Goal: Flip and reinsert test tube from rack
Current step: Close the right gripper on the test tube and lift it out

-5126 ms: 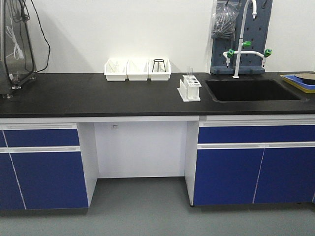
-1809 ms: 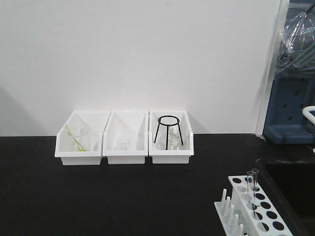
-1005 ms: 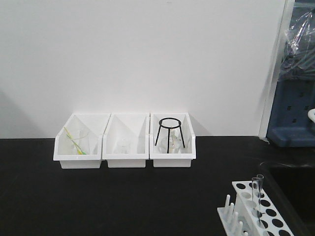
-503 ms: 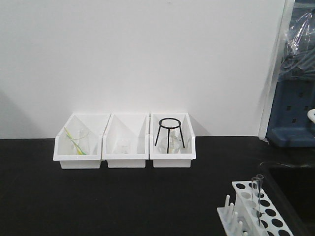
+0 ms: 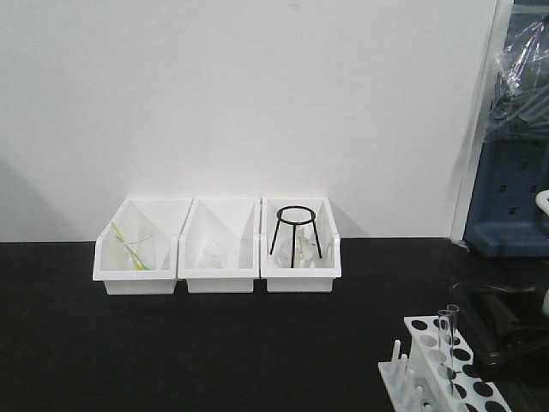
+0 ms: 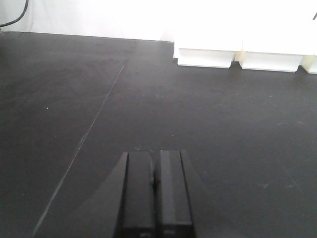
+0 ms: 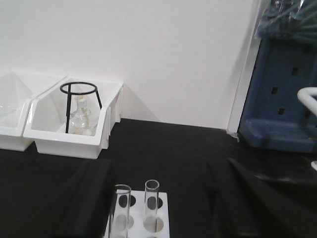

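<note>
Black countertop [image 6: 148, 89] runs under both arms. Nearest, in the left wrist view, the left gripper [image 6: 154, 154] hangs over bare bench with its two dark fingers pressed together, clenched on nothing, and no rack or tube lies before it.

The right gripper [image 7: 162, 171] is much the nearer arm. Its jaws are spread wide and released, one blurred dark finger on each side of the small white plastic rack [image 7: 165, 213] with round holes in its top plate. Upright in that rack stands the slim clear glass test tube [image 7: 151, 198], open rim up and long axis vertical. It is almost dead ahead of the gripper, a little left of the midline. A second tube like it [image 7: 121, 206] stands just beside it, further left. Which of the two is meant I cannot tell, though the right-hand one sits more squarely in the gap.

The grasp to come looks to need a straight advance — then a closing across the tube's width, above the plate.

Beyond stand three white open-fronted bins [image 5: 221, 281], and behind them the plain white wall [image 5: 257, 103].
</note>
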Motion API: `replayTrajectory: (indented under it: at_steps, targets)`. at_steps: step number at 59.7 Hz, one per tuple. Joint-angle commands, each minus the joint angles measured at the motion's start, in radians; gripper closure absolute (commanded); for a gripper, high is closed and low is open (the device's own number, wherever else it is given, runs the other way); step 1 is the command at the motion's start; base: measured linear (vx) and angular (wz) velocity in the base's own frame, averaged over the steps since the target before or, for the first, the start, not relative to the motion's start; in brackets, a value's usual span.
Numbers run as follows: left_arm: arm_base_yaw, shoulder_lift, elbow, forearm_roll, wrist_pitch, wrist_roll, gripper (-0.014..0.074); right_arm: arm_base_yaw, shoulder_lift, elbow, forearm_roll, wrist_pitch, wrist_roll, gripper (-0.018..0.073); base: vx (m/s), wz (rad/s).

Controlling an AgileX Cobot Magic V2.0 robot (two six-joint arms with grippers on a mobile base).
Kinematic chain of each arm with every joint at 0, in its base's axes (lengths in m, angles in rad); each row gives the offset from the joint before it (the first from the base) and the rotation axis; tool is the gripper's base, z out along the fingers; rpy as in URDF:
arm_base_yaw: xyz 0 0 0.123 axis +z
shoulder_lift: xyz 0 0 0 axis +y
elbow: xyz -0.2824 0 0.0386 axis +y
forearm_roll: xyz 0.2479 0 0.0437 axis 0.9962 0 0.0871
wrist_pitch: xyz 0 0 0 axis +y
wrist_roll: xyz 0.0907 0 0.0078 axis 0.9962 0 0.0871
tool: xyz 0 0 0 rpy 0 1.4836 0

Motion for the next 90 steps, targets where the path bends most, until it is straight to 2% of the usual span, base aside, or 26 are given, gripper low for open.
replayTrajectory:
  at_steps: [1,10,21,32,40,53,64,68,72,85,90]
  targets:
    - [-0.004,-0.003,0.002,-0.004,-0.087,0.0,0.0603,0.0,0.037,-0.036,-0.011,-0.133,0.023,-0.0053,0.0,0.0]
    - [-0.004,-0.003,0.002,-0.004,-0.087,0.0,0.0603,0.0,0.149,-0.036,-0.058,-0.253,0.11,-0.0078,0.0,0.0]
    - [-0.004,-0.003,0.002,-0.004,-0.087,0.0,0.0603,0.0,0.325,-0.036,-0.226,-0.45,0.175,-0.0021,0.0,0.0]
    - [-0.004,-0.003,0.002,-0.004,-0.087,0.0,0.0603,0.0,0.431,-0.036,-0.185,-0.579,0.164,0.0049,0.0,0.0]
    - [-0.004,-0.003,0.002,-0.004,-0.087,0.0,0.0603,-0.001,0.466,-0.063,-0.157,-0.567,0.164,0.0081,0.0,0.0]
    - [-0.004,-0.003,0.002,-0.004,-0.087,0.0,0.0603,-0.001,0.525,-0.147,-0.182,-0.482,0.173,0.0092,0.0,0.0]
    - [-0.004,-0.003,0.002,-0.004,-0.087,0.0,0.0603,0.0,0.558,-0.164,-0.175,-0.485,0.187,0.0105,0.0,0.0]
    - [-0.004,-0.003,0.002,-0.004,-0.087,0.0,0.0603,0.0,0.558,-0.164,-0.175,-0.477,0.19,0.0146,0.0,0.0]
    - [-0.004,-0.003,0.002,-0.004,-0.087,0.0,0.0603,0.0,0.558,-0.164,-0.175,-0.477,0.19,0.0224,0.0,0.0]
    - [-0.004,-0.003,0.002,-0.004,-0.087,0.0,0.0603,0.0,0.558,-0.164,-0.176,-0.476,0.198,0.0574,0.0,0.0]
    - [-0.004,-0.003,0.002,-0.004,-0.087,0.0,0.0603,0.0,0.558,-0.164,-0.176,-0.477,0.201,0.0574,0.0,0.0]
